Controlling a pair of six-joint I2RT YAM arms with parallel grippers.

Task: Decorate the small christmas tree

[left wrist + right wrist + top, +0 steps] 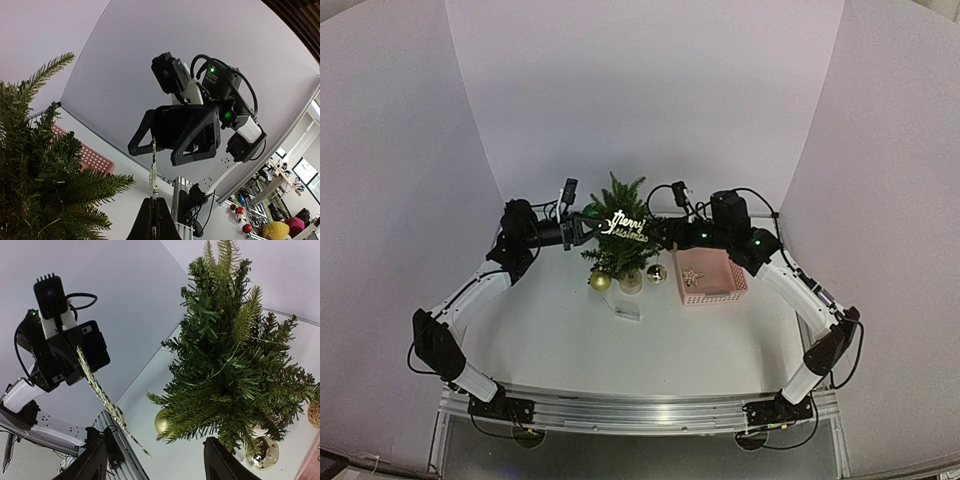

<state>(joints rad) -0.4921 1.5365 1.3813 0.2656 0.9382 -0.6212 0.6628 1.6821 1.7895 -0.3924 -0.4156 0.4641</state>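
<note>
Spelling out "Merry Christmas" in glittery pale-gold script, a sign (625,228) is seen in the top view in front of the tree (617,255). No other writing can be read in any view.

The sign is pinched at one end by the left gripper (588,231), whose fingers are pressed together on it. In the left wrist view the sign (153,170) is seen edge-on as a thin strip rising from that gripper (154,205) towards the right gripper (172,150). The right gripper (660,234) is spread wide, with its fingers (95,462) set well apart and nothing held between them. From the right wrist the sign (100,390) is seen as a sparkling strip slanting down from the left gripper (80,357).

The tree is placed upright at the far middle of the table (560,340), in a small pale pot (631,283), between the two grippers. In both wrist views a gap is shown between its branches (45,175) and the sign, so the two are near but apart. The tree (230,365) is seen just beyond the right gripper (156,441).

Two gold baubles (601,282) (657,272) are set just beside the pot. A pink basket (712,298) is placed to the tree's right, with a pale star (692,277) lying in it.
</note>
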